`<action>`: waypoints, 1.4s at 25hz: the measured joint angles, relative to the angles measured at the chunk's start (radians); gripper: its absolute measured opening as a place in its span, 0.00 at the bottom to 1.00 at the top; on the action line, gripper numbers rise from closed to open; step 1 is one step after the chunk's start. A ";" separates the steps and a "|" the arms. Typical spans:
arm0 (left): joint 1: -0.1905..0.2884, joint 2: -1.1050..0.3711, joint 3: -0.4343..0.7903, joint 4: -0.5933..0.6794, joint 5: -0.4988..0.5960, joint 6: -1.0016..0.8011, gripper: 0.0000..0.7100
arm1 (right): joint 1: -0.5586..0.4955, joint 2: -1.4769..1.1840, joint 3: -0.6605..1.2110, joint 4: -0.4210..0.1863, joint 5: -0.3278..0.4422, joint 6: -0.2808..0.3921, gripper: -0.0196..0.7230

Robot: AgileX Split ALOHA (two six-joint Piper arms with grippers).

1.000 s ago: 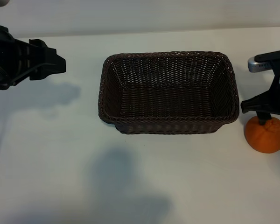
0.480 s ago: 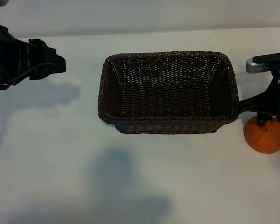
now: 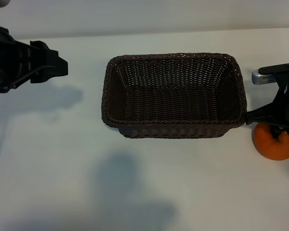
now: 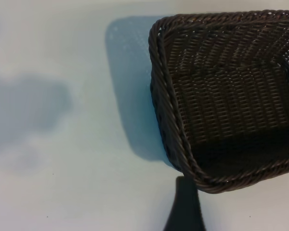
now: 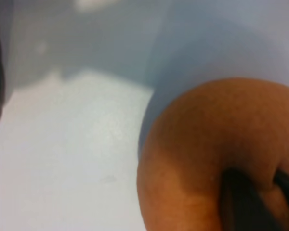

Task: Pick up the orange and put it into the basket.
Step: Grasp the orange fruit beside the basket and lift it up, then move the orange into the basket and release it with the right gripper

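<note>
Basket [image 3: 173, 127]: dark-brown woven wicker, braided rim, rough ribbed weave w/ slight sheen on strands. Orange [image 3: 269, 147]: matt, finely dimpled skin, a bit lumpy. Table [image 3: 135, 183]: smooth, matt, off-white, no texture visible. Left gripper [image 3: 55, 65] & right gripper [image 3: 278, 134]: black plastic look, matt. Silvery metal-look piece on right arm [image 3: 264, 76], semi-gloss.

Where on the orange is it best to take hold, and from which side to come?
Grip the orange by its soft top, coming straight from above: it sits free on the table beside the basket. The right gripper already presses into it from there.
</note>
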 joint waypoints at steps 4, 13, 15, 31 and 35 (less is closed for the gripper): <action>0.000 0.000 0.000 0.000 0.000 0.000 0.83 | 0.000 0.000 0.000 0.000 0.000 -0.008 0.15; 0.000 0.000 0.000 0.000 0.001 0.000 0.83 | 0.000 -0.096 0.002 0.001 0.007 -0.013 0.15; 0.000 0.000 0.000 0.000 0.001 -0.001 0.83 | 0.000 -0.135 0.002 0.002 0.012 -0.013 0.14; 0.000 0.000 0.000 0.000 0.005 -0.001 0.83 | 0.000 -0.338 -0.223 0.167 0.187 -0.160 0.13; 0.000 0.000 0.000 -0.003 0.005 -0.001 0.83 | 0.011 -0.337 -0.233 0.385 0.172 -0.315 0.13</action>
